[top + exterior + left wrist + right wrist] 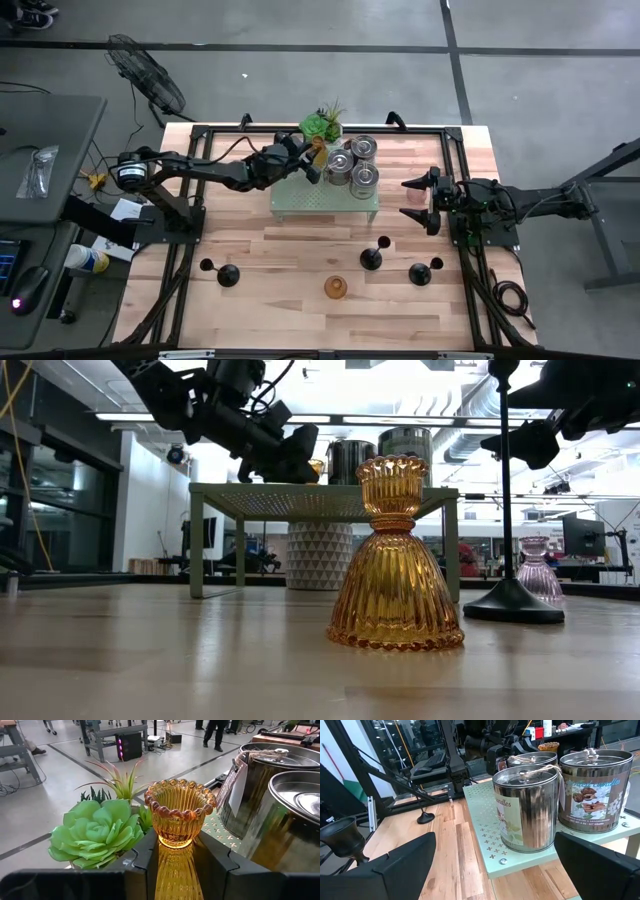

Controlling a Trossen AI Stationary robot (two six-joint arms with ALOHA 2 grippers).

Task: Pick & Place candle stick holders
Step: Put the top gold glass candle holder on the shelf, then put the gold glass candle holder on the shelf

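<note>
The left gripper [175, 870] is up over the green stand [300, 202], near the plant [322, 124]. Its jaws are clenched on an amber holder [179, 820]. The holder stands upright between the two dark fingers [142, 862]. Its ribbed cup sticks out above them. It is just beside the plant and close to the tins [352, 160].

Three shiny tins stand together on the stand. One has a paper tag tied on with string. From the right wrist view, the tins [527, 807] have candle labels on them.

The right gripper [425, 202] hangs at the right side of the table [280, 290], just past the stand's edge. Its jaws are wide apart and grasp nothing. A pink glass holder [415, 217] sits on the table close by it.

A second amber holder [335, 288] stands on the table near the front, well apart from the stand. In the low view it [395, 560] is the closest thing, upright, with a wide ribbed skirt.

Black holders stand on the table too. One [372, 257] is in the middle, one [422, 271] is to the right, and one [226, 274] is to the left. All have a round base and a thin stem.
</note>
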